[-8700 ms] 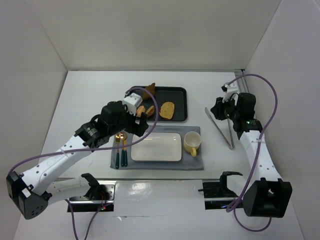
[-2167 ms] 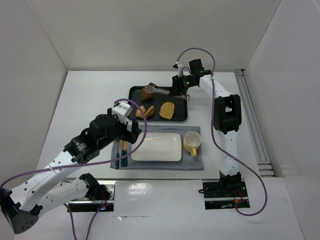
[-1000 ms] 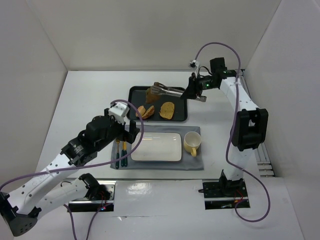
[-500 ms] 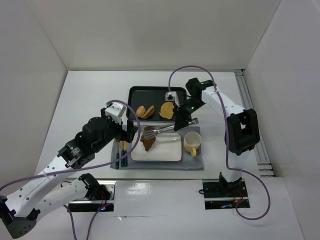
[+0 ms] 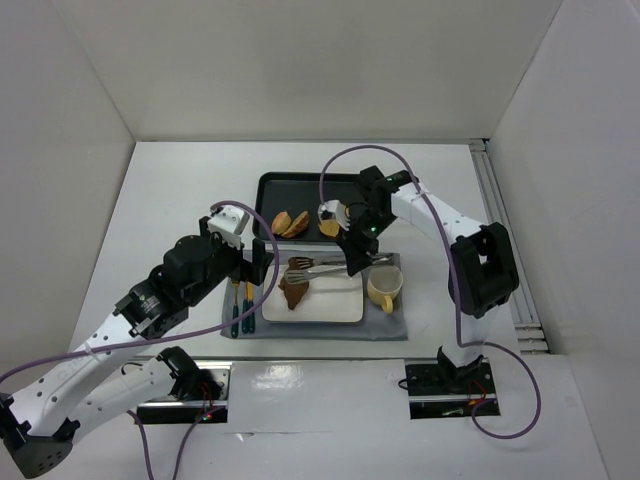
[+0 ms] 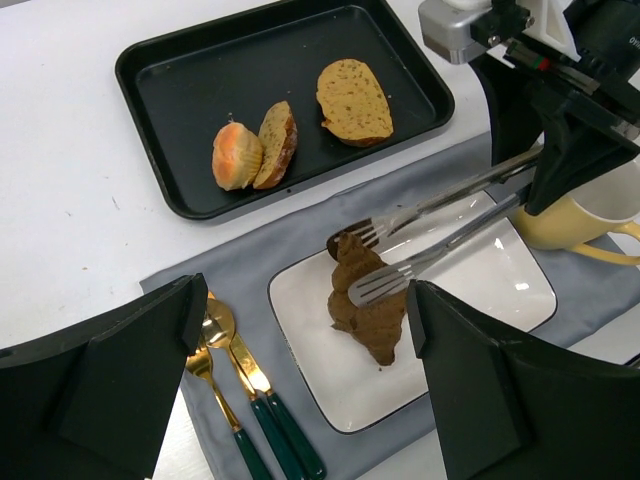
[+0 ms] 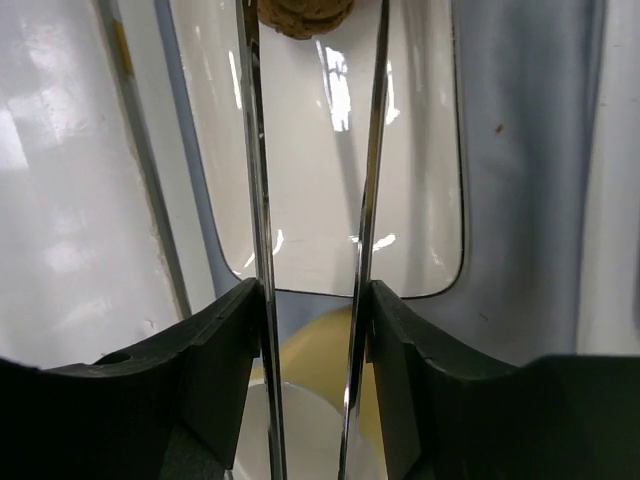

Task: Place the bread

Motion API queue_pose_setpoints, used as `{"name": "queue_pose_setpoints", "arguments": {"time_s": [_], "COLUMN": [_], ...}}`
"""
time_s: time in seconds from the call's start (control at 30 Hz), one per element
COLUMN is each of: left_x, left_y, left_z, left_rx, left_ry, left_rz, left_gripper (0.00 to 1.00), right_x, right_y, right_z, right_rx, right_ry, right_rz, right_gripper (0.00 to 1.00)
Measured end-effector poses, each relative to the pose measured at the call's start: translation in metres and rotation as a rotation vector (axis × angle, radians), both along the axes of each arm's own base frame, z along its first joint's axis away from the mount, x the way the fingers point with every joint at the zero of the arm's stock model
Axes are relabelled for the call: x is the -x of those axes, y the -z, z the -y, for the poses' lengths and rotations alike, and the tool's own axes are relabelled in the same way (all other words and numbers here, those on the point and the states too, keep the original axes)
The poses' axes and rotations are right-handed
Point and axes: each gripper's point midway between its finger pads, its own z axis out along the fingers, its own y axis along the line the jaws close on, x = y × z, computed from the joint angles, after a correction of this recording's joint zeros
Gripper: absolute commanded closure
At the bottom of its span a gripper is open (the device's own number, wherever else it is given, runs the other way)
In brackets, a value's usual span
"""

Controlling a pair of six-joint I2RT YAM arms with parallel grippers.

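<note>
A dark brown bread piece (image 5: 293,290) lies on the left part of the white plate (image 5: 338,303); it also shows in the left wrist view (image 6: 368,305) and at the top edge of the right wrist view (image 7: 305,14). My right gripper (image 5: 357,252) (image 7: 313,300) holds metal tongs (image 5: 325,265) (image 6: 450,205). The tong tips are spread at the bread's upper end, one resting on it. My left gripper (image 5: 258,262) (image 6: 305,295) is open and empty, hovering above the plate's left edge and the cutlery.
A black tray (image 5: 300,179) behind the plate holds a sliced roll (image 5: 290,222) and a flat bread slice (image 5: 330,228). A yellow cup (image 5: 384,286) stands right of the plate on the grey placemat (image 5: 390,328). Gold, green-handled cutlery (image 5: 240,305) lies left of the plate.
My right arm picked up the tongs, took the brown bread from the tray and carried it to the plate, where it now lies. My left arm has pulled back a little.
</note>
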Motion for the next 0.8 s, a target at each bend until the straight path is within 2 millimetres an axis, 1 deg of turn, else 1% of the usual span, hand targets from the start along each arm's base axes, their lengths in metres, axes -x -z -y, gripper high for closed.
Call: {"name": "queue_pose_setpoints", "arguments": {"time_s": [0.13,0.27,0.3,0.4,0.5,0.8], "left_x": [0.0,0.0,0.0,0.0,0.0,0.0], "left_y": [0.0,0.0,0.0,0.0,0.0,0.002], "left_z": [0.0,0.0,0.0,0.0,0.0,0.0], "left_rx": [0.0,0.0,0.0,0.0,0.0,-0.001], "left_ry": [0.0,-0.001,-0.001,-0.001,-0.001,-0.002], "left_rz": [0.0,0.0,0.0,0.0,0.0,0.0], "left_gripper": [0.0,0.0,0.0,0.0,0.0,0.0], "right_x": [-0.01,-0.015,-0.015,-0.017,-0.02,-0.034], "right_y": [-0.009,-0.027,-0.031,-0.035,-0.035,-0.046], "right_z": [-0.001,-0.003,-0.003,-0.001,0.001,0.019], "right_rx": [-0.009,-0.039,-0.046,-0.051,-0.052,-0.07], "right_ry": [0.018,0.032,0.034,0.043,0.052,0.121], "right_rz": [0.07,0.139,0.153,0.167,0.172,0.2], "right_gripper": [0.45,0.45,0.44,0.42,0.42,0.41]}}
